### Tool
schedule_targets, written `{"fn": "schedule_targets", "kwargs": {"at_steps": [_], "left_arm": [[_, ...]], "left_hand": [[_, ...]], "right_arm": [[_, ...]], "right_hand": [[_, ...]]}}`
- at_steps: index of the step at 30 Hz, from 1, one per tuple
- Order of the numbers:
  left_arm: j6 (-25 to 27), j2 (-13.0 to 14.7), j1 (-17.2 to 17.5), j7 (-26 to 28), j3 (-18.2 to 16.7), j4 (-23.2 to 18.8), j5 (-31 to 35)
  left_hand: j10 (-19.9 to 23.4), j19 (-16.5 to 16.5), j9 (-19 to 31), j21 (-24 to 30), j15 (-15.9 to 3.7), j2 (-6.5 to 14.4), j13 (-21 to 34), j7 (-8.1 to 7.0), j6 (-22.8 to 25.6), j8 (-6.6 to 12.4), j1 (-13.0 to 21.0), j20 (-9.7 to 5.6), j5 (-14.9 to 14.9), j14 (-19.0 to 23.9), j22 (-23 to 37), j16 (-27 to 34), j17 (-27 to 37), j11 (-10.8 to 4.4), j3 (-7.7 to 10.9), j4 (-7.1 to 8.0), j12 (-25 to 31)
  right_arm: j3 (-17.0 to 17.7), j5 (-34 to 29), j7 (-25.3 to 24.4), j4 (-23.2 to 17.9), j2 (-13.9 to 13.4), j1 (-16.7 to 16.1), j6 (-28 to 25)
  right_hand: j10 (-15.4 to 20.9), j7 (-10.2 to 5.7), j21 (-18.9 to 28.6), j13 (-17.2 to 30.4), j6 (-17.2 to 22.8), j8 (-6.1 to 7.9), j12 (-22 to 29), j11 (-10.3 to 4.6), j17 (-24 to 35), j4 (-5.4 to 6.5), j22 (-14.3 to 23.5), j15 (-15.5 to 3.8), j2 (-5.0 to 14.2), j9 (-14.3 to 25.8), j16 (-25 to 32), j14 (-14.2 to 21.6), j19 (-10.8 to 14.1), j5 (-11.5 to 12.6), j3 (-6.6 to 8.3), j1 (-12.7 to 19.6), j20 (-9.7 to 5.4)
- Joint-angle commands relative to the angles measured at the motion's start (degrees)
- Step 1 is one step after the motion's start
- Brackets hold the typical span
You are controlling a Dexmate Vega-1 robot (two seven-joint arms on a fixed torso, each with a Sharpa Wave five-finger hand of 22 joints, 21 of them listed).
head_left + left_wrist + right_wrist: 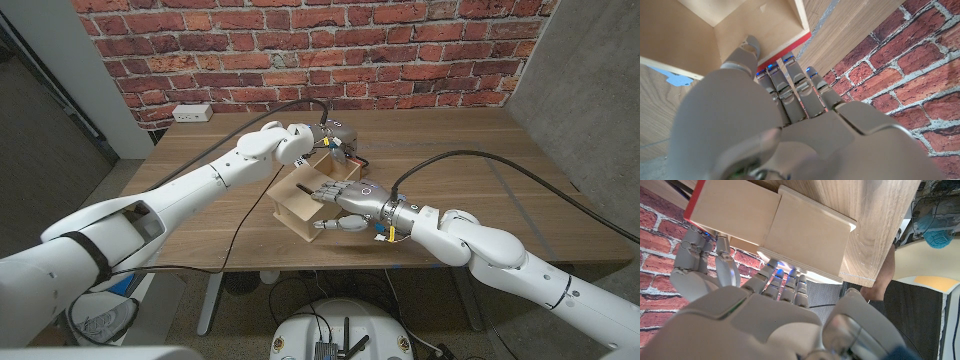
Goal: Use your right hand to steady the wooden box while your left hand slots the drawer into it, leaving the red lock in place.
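The wooden box [298,206] stands upright near the table's front middle. My right hand [350,197] rests against it, fingers over the top and thumb along the near side. In the right wrist view the drawer [735,210] sticks partway out of the box [810,235], with the red lock [694,202] at its outer end. Behind the box, my left hand [325,138] holds the drawer's far end. Its thumb lies inside the open drawer [740,25] and its fingertips [790,62] rest at the red lock [790,47]. My left hand [697,262] also appears beyond the drawer.
A white power strip [190,112] lies at the table's far left edge by the brick wall. Black cables [470,155] trail over the wooden table [500,130] from both arms. Bare tabletop extends to the right of the box.
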Motion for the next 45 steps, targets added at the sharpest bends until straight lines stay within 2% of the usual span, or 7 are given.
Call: {"fn": "schedule_targets", "kwargs": {"at_steps": [1,14,31,45], "left_arm": [[-3.6,0.1,-1.3,0.2,0.4,2.1,-0.8],[-6.8,0.7,-2.1,0.4,0.1,2.8,-1.5],[-7.4,1.2,-1.1,-0.7,-1.1,1.1,-2.6],[-8.9,1.1,-2.3,-0.6,-1.0,2.8,-1.9]], "left_hand": [[0.0,-0.1,0.9,-0.2,-2.81,3.2,0.3,0.82,1.5,0.44,2.6,-8.66,0.4,0.3,0.1,0.3,0.2,-0.10,-0.02,0.18,0.0],[-0.2,-0.2,0.9,-0.2,-2.81,3.2,0.3,0.81,1.7,0.52,2.6,-8.68,0.4,0.1,0.1,0.2,0.2,-0.11,-0.08,0.18,-0.1],[-0.3,-0.4,0.9,-0.2,-2.81,3.3,0.3,0.72,1.5,0.49,2.7,-8.69,0.4,-0.2,0.1,0.2,0.2,-0.08,-0.15,0.19,0.0],[-0.3,-0.5,0.9,-0.3,-2.81,3.3,0.3,0.67,1.4,0.47,2.7,-8.69,0.4,-0.5,0.1,0.1,0.2,-0.10,-0.18,0.20,0.0]], "right_arm": [[-0.2,-0.1,-0.2,0.3,0.1,0.3,0.3],[-0.4,-1.6,-1.1,0.2,0.2,0.3,0.0],[-0.5,-3.0,-1.2,-0.7,0.3,-0.4,-1.0],[-0.4,-3.0,-1.9,-0.5,0.3,-0.6,-0.9]], "right_hand": [[0.5,-0.07,0.4,0.3,0.5,0.33,0.2,0.07,0.1,0.37,0.4,0.03,0.53,0.3,0.4,0.7,0.6,0.4,-0.04,0.3,0.04],[0.5,-0.07,0.4,0.3,0.5,0.33,0.2,0.07,0.1,0.37,0.4,0.03,0.53,0.3,0.4,0.7,0.6,0.4,-0.04,0.3,0.04],[0.5,-0.07,0.4,0.3,0.5,0.33,0.2,0.07,0.1,0.37,0.4,0.03,0.53,0.3,0.4,0.7,0.6,0.4,-0.04,0.3,0.04],[0.5,-0.07,0.4,0.3,0.5,0.33,0.2,0.07,0.1,0.37,0.4,0.03,0.53,0.3,0.4,0.7,0.6,0.4,-0.04,0.3,0.04]]}}
